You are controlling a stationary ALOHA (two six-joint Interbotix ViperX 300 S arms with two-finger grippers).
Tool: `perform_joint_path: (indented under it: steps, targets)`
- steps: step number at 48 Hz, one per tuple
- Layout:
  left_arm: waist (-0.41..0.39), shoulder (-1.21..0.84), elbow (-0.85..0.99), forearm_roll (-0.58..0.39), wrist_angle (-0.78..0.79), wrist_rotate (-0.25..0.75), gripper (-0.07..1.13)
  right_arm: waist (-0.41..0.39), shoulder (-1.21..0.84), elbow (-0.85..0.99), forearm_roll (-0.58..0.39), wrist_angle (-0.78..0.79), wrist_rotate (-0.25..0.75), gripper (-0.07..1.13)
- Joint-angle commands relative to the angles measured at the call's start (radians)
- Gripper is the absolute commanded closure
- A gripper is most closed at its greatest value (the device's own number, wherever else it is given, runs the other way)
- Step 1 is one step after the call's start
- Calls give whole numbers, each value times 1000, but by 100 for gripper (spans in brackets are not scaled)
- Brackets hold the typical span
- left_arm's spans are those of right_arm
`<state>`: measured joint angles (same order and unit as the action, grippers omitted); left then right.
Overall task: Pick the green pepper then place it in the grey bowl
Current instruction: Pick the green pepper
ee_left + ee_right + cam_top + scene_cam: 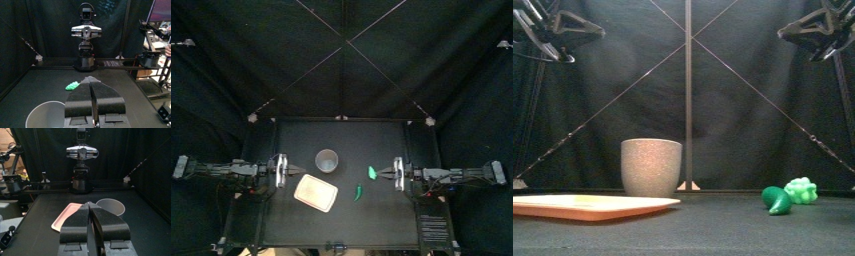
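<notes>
The right claw (397,172) is resting with its jaws pressed together, and the left claw (285,170) is too. The green pepper (360,190) is lying on the surface (382,216) between the pink tray (317,192) and the right claw, near the grey bowl (327,160). It is probably light, hard and slippery, so grabbing its fat middle seems best.

Tall cup (651,166): grey, fine darker speckle all over. Flat tray (593,206): pale pink, warmer orange-pink along near rim. Pepper (776,200): deep glossy green. Knobbly toy (800,190): lighter, brighter green, perhaps mottled, too small to tell. Table (714,228): plain black.
</notes>
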<state>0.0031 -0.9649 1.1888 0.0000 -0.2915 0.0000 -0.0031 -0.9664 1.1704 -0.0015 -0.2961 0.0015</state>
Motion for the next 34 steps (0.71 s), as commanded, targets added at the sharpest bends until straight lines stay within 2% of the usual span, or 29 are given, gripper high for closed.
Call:
perform_joint_path:
  steps: [1,6,11,17,27,29,34]
  targets:
    - [11,-3,-9,-2,48,0,96,9,34,-8,18,0,21,99]
    - [11,-5,-8,-3,81,-2,97,8,83,-17,81,3,64,97]
    - [11,-5,-8,-5,91,-3,97,3,163,-31,149,37,112,89]
    - [11,-5,0,-14,91,-3,97,2,284,-60,221,106,166,62]
    - [12,-6,17,-38,89,0,97,2,456,-98,313,132,268,1]
    - [12,-6,17,-38,89,2,97,2,482,-104,313,135,284,-3]
    - [14,-5,17,-38,87,3,97,6,532,-121,324,152,311,1]
